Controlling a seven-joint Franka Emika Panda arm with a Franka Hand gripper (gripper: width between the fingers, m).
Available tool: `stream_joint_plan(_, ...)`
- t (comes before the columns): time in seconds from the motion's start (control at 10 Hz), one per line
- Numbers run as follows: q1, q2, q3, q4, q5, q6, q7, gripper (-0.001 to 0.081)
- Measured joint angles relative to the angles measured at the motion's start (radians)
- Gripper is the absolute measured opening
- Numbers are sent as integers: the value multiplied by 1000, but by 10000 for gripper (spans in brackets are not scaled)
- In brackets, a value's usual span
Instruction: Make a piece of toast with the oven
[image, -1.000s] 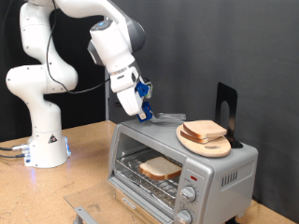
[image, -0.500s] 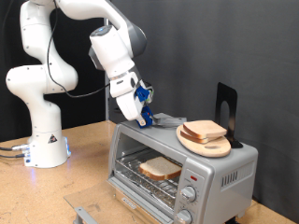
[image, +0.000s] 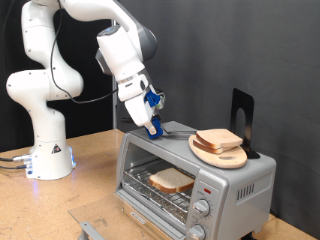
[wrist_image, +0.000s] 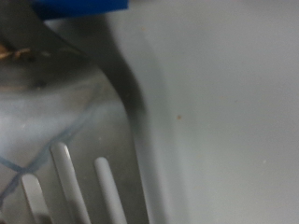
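1. The oven (image: 195, 180) stands on the wooden table (image: 95, 175) in the exterior view's lower right. Its door (image: 135, 222) is dropped open toward the exterior view's bottom, leaving the cavity mouth unobstructed.
2. One piece of toast (image: 171, 180) lies flat on the wire rack (image: 160, 195) inside the cavity. It sits toward the front, and bare rack shows between it and the side walls.
3. Two more slices rest stacked on a round wooden board (image: 222, 153) on the oven roof, toward the exterior view's right. The board's rim comes close to the front roof edge.
4. A black stand (image: 241, 118) rises upright just behind the board, at the roof's far right corner.
5. The gripper (image: 155, 126) hangs at the back left part of the roof, tilted, with blue parts at its tip. It is well apart from the board and above the cavity, not inside it.
6. A grey flat piece (image: 178, 127) lies on the roof just beside the fingertips. Whether they touch it cannot be told.
7. Whether the jaws are released or clenched cannot be told from either view.
8. The wrist view is blurred, showing a blue edge (wrist_image: 79, 7), a pale grey surface and a slotted metal spatula head.
9. The table to the exterior view's left of the oven, up to the arm base (image: 48, 150), gives open room.
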Motion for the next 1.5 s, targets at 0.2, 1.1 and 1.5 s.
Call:
stream_joint_plan(0.2,0,-10,6,3,-8,18,0,799)
stream_joint_plan(1.1,-1,-13,80,-37,-51,51,28,799)
stream_joint_plan(1.5,-1,4,107,-39,-49,134,29,799)
